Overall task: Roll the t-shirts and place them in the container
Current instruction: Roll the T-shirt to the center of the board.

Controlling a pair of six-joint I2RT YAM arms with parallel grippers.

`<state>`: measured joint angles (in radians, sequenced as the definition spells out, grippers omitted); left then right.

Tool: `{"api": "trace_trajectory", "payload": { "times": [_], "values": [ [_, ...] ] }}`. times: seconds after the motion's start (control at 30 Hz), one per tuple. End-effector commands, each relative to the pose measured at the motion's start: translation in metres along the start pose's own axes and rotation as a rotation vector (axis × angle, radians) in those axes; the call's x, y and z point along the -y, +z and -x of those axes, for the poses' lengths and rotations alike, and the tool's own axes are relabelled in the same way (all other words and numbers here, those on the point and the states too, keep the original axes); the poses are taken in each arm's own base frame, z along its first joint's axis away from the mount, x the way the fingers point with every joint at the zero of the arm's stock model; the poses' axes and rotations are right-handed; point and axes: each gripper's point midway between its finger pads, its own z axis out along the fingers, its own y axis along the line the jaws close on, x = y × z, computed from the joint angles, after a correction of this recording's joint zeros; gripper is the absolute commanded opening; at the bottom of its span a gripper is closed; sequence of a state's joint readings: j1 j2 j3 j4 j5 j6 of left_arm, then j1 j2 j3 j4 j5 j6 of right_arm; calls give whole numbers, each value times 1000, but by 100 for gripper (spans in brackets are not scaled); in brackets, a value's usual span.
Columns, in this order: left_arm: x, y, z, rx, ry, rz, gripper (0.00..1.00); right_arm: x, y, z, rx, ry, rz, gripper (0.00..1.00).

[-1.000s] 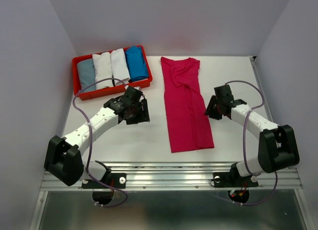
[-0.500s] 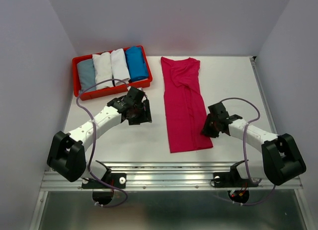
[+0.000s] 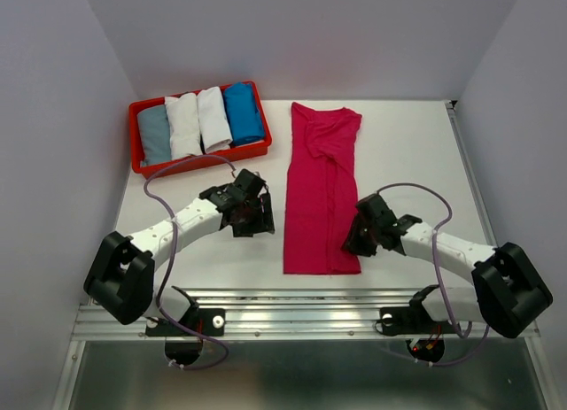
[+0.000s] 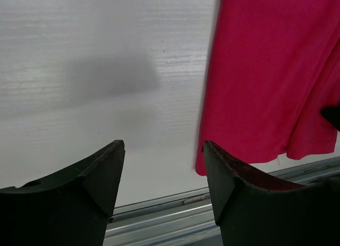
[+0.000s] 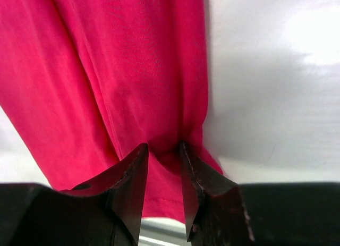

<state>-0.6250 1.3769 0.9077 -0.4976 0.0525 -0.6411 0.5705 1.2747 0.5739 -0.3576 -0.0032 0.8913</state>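
Note:
A magenta-pink t-shirt (image 3: 321,193), folded into a long strip, lies mid-table, running from far to near. My right gripper (image 3: 354,240) is at its near right edge. In the right wrist view the gripper (image 5: 163,146) is pinched on a bunched fold of the pink cloth (image 5: 122,54). My left gripper (image 3: 257,217) is open and empty over bare table, just left of the strip. In the left wrist view (image 4: 163,146) the shirt's near left corner (image 4: 265,70) lies beside the right finger. Rolled grey-blue (image 3: 153,134), white (image 3: 184,125) and blue (image 3: 242,112) shirts lie in the tray.
The red tray (image 3: 204,160) stands at the far left with a second white roll (image 3: 213,118) in it. The metal rail (image 3: 301,299) runs along the table's near edge, just past the shirt's near hem. Grey walls close in the left, back and right.
My right gripper has moved nearer and left onto the shirt's near right edge and closed on it. The shirt's near end has shifted left. My left gripper has moved slightly nearer and right.

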Motion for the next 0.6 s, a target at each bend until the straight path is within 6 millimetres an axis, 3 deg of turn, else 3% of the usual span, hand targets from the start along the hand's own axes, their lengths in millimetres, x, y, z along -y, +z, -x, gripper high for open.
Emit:
{"api": "trace_trajectory", "payload": {
  "times": [0.0,0.13,0.2,0.27,0.37,0.57],
  "values": [
    [21,-1,-13,0,-8,-68,72,13,-10,-16,-14,10,-52,36],
    [43,5,-33,-41,0,-119,77,44,-28,-10,54,41,-188,39],
    [51,10,-46,-72,-9,-143,78,50,-40,-3,109,65,-202,52],
    [52,15,-55,-91,-21,-141,75,48,-45,-2,123,73,-181,57],
    [56,19,-67,-114,-35,-148,68,45,-45,-10,88,82,-152,57],
    [45,24,-81,-135,-80,-114,54,36,-33,-33,0,119,-47,53]
  ]
}}
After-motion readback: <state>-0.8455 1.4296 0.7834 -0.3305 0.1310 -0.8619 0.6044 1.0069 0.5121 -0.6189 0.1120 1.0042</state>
